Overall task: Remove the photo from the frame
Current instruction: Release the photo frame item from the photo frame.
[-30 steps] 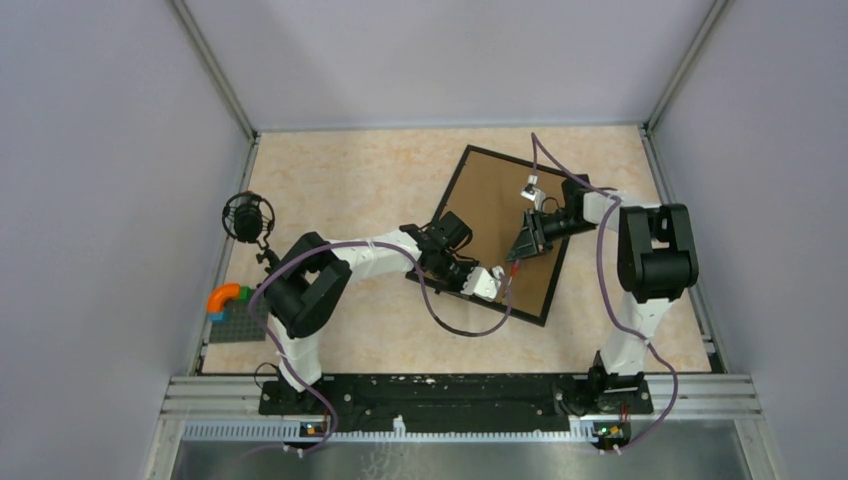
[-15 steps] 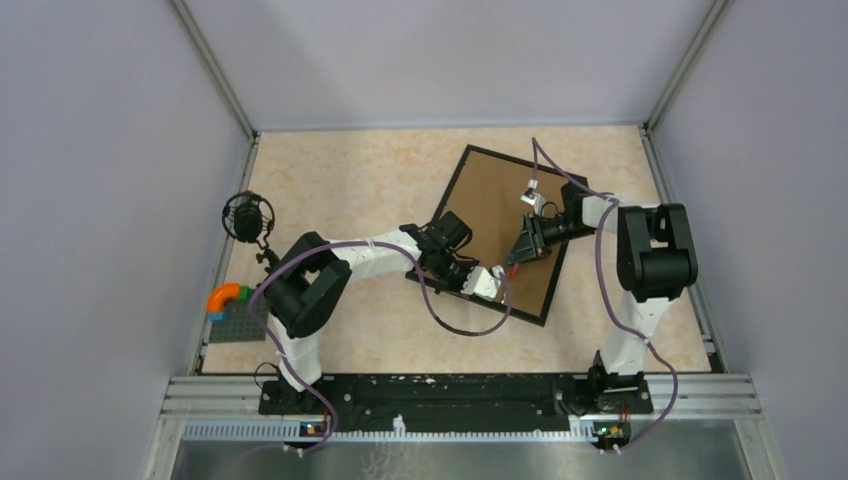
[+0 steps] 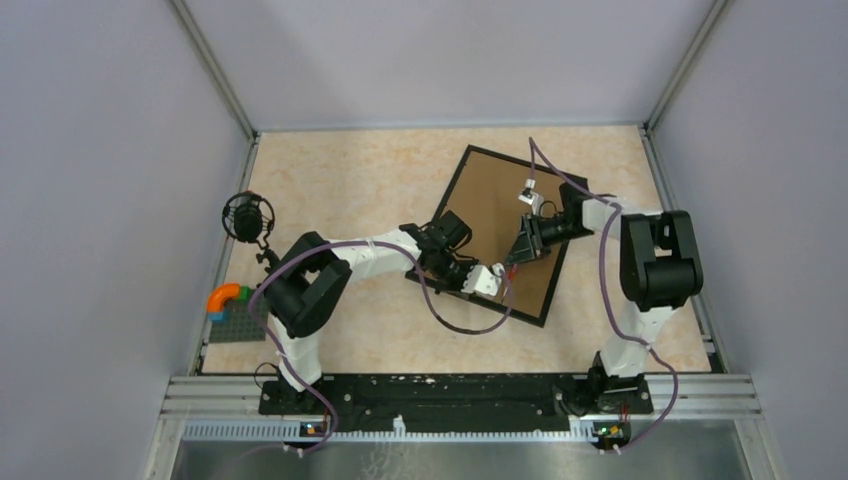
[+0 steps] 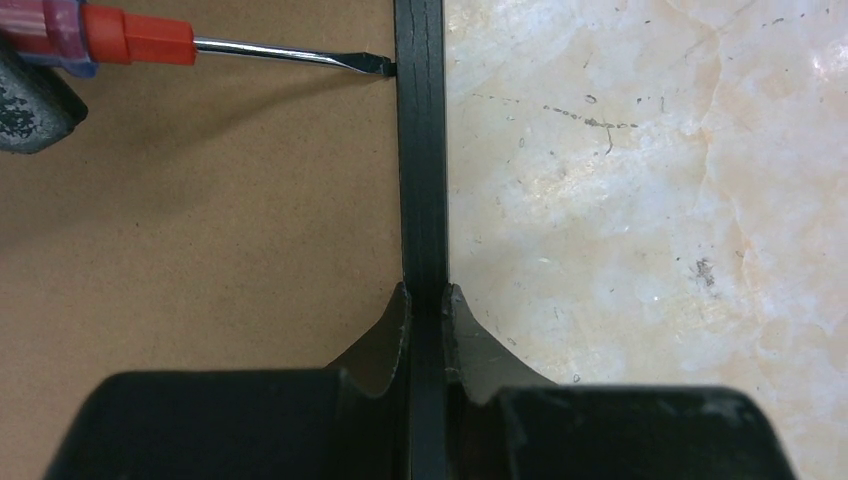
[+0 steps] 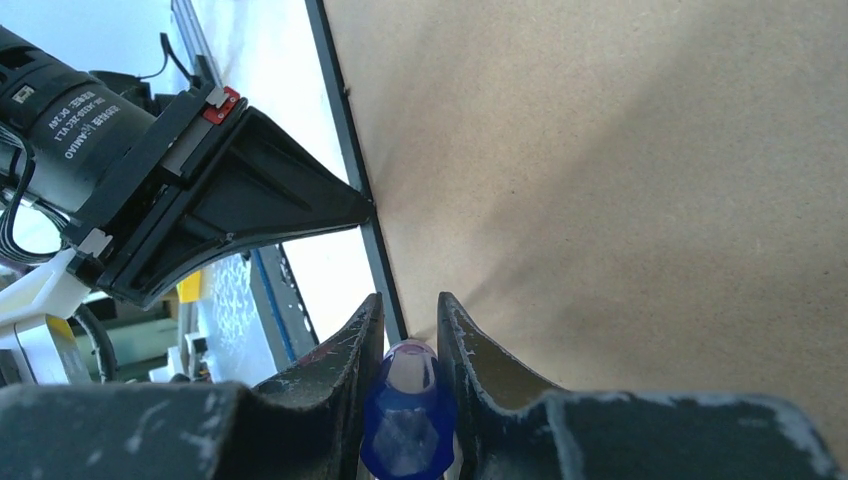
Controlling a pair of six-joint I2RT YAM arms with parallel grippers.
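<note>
The frame (image 3: 545, 292) lies face down on the table, its brown board back (image 3: 495, 205) facing up. The photo is hidden under that board. My left gripper (image 3: 497, 279) is shut on the frame's black near rail (image 4: 421, 150), one finger on the board side and one on the table side (image 4: 427, 292). My right gripper (image 3: 516, 256) is shut on a screwdriver's blue handle end (image 5: 408, 400). The screwdriver's steel shaft (image 4: 290, 55) lies low over the board, its flat tip touching the rail's inner edge just ahead of my left gripper.
A black round microphone-like object (image 3: 247, 215) stands at the table's left edge. A grey baseplate with orange and coloured toy bricks (image 3: 232, 312) lies at the near left. Grey walls enclose the marbled table (image 3: 350, 180) on three sides.
The right arm has shifted slightly, moving the screwdriver a little along the rail. The left gripper and the frame have not moved.
</note>
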